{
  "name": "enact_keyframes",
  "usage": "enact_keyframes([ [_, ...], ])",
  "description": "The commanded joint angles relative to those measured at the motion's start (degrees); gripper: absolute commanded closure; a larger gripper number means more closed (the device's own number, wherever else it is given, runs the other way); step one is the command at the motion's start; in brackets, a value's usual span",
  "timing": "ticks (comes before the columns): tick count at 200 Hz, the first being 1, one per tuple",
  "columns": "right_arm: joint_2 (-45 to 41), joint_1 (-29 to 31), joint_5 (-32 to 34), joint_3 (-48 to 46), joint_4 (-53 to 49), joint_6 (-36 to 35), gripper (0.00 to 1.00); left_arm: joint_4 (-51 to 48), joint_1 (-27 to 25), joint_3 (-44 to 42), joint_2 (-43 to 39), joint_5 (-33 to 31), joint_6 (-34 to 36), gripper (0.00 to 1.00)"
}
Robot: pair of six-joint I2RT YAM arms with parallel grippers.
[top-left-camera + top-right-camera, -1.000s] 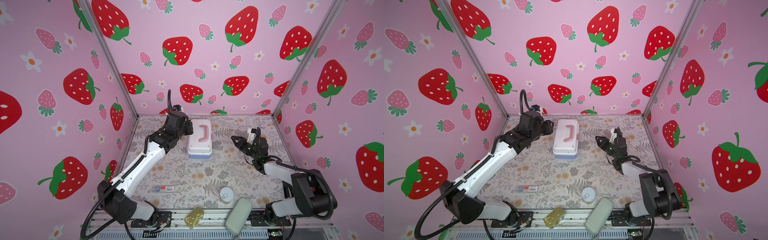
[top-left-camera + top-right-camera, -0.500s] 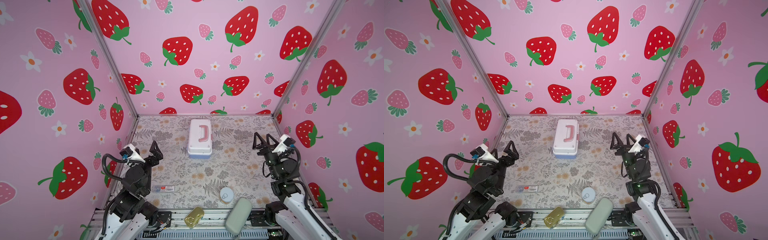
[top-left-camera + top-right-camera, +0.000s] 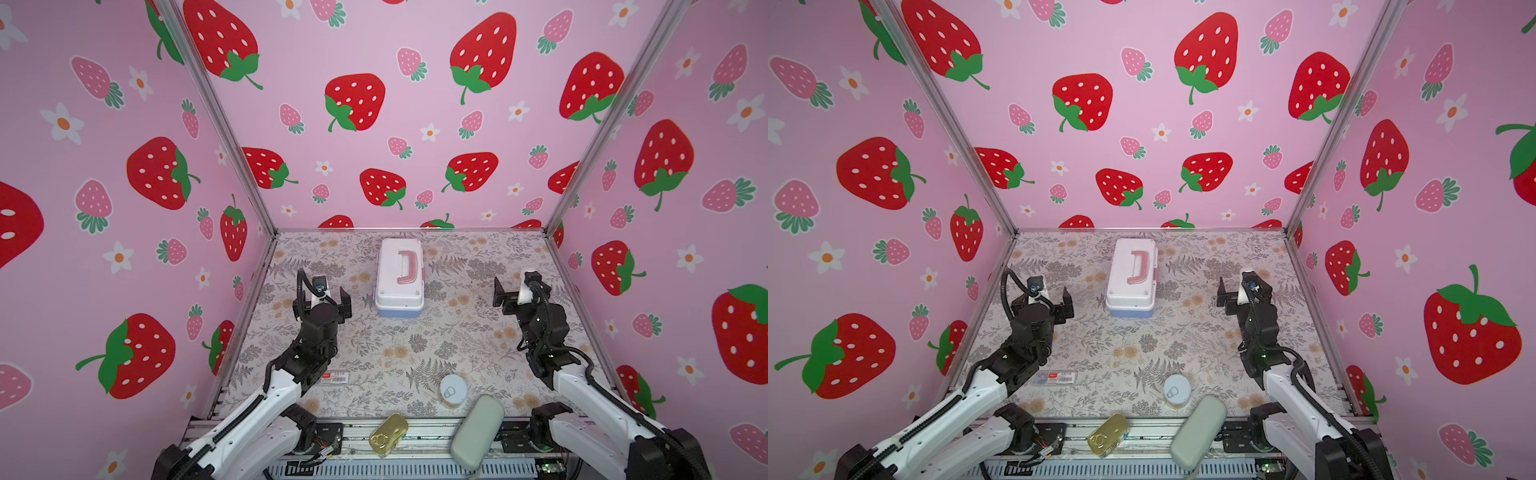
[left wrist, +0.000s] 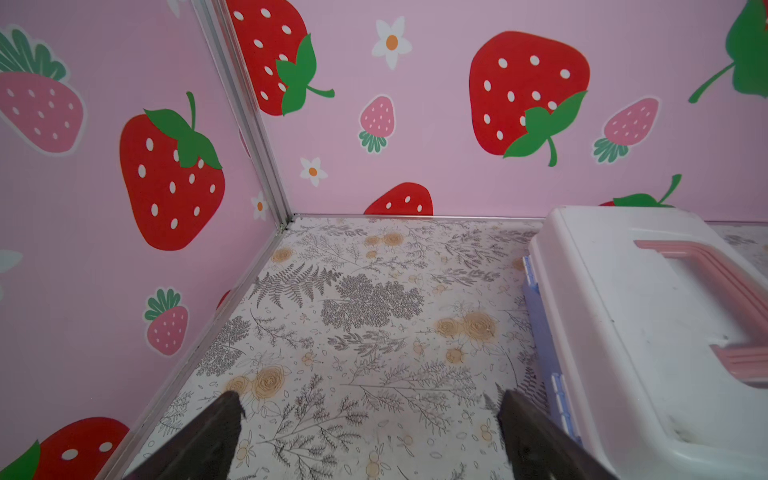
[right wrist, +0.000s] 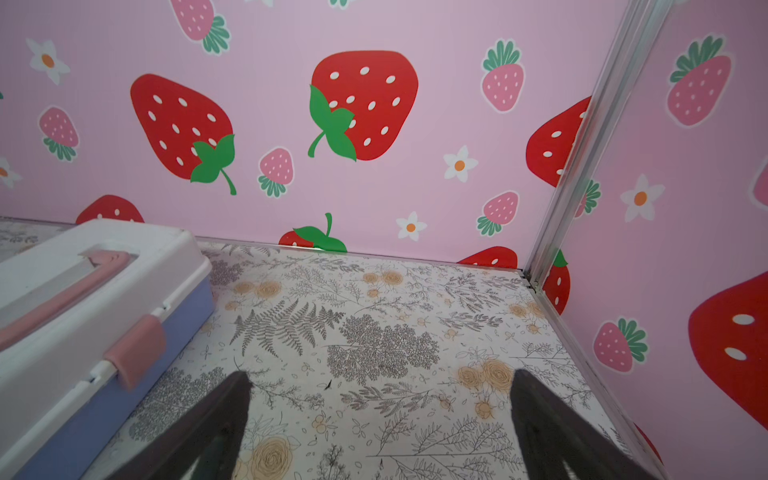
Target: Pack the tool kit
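Left gripper (image 3: 322, 300) spread wide, with nothing between the dark fingers (image 4: 208, 436) and nothing touched. Poised left of the tool kit (image 3: 399, 278), near its hinged side but apart from it. Same on the right gripper (image 3: 515, 286): wide open, empty, off to the right of the box with bare floor between.

Tool kit well back on the floor, close to the rear wall and about midway between the two arms. White lid (image 3: 1125, 286) down on the periwinkle base (image 3: 399, 311), pink handle (image 3: 409, 266) folded flat into the lid's recess, pink latch (image 5: 137, 349) lapped over the seam on the side toward the right arm. Contents hidden — nothing of the inside to be seen.

Nearer the front: a flat clear case (image 3: 334, 377) with a red label beside the left arm, and a round can (image 3: 453, 390) with a pull-tab top standing on the floor. Just beside the can, a grey-green case (image 3: 478, 430) lying across the front edge. Next to it, a gold tin (image 3: 388, 430) out on the metal rail (image 3: 428, 434).

Underfoot, a pale mat (image 3: 374, 345) printed with ferns and tan roses. Around it on three sides, pink walls (image 3: 374, 124) with red strawberries and small white flowers, joined at the corners by silver posts.
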Motion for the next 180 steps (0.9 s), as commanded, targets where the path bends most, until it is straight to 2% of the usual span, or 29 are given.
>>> enact_keyframes([
  [1, 1.6, 0.0, 4.8, -2.0, 4.4, -2.9, 0.01, 12.8, 3.5, -6.6, 2.6, -3.4, -1.1, 0.01],
  [20, 3.3, -0.1, 7.8, -3.2, 5.5, -4.6, 0.01, 10.4, 8.0, -6.3, 3.7, 1.6, -1.8, 0.01],
  [36, 6.3, -0.8, 10.3, -5.1, 9.8, -2.6, 0.01, 16.8, 11.0, -8.2, 5.8, 5.4, -0.6, 0.01],
  [53, 10.9, -2.3, 11.2, -6.4, 13.0, 0.2, 0.01, 23.4, 15.5, -10.7, 11.4, 10.5, -3.3, 0.01],
  [66, 14.7, -3.4, 11.2, -6.9, 14.6, 1.7, 0.01, 27.7, 17.8, -11.0, 17.4, 9.7, -4.9, 0.01],
  [72, 16.1, -3.8, 11.3, -7.1, 15.7, 2.2, 0.01, 26.2, 17.8, -10.0, 18.1, 9.8, -4.6, 0.01],
  [82, 18.7, -4.5, 11.7, -6.4, 16.9, 2.8, 0.01, 23.6, 18.7, -8.7, 17.9, 14.5, -4.1, 0.01],
  [109, 21.9, -5.5, 10.2, -3.3, 15.0, 1.5, 0.01, 27.3, 21.1, -8.0, 21.5, 21.1, -3.2, 0.01],
  [121, 23.3, -6.8, 8.7, -2.5, 15.5, 1.3, 0.01, 25.1, 22.8, -5.9, 22.8, 23.3, -3.2, 0.01],
  [144, 25.9, -10.1, 4.8, -1.6, 18.8, 1.5, 0.01, 26.8, 27.0, -4.4, 25.9, 32.2, -1.3, 0.01],
  [156, 27.4, -11.6, 1.7, -1.3, 20.6, 0.8, 0.01, 36.9, 28.5, -7.2, 30.5, 33.9, -1.8, 0.01],
  [163, 29.9, -12.3, 2.0, -3.2, 26.4, 1.3, 0.01, 45.8, 29.2, -9.1, 36.2, 32.7, -3.1, 0.01],
  [170, 34.6, -13.1, 3.2, -6.2, 36.7, 2.9, 0.01, 54.5, 29.4, -9.8, 40.9, 31.4, -3.2, 0.01],
  [176, 37.2, -13.2, 1.0, -9.0, 46.3, 1.7, 0.01, 50.3, 29.7, -9.4, 39.2, 34.5, -2.8, 0.01],
  [180, 35.9, -13.2, -0.3, -9.8, 46.0, 1.2, 0.01, 43.9, 29.6, -7.9, 36.8, 35.6, -2.4, 0.01],
])
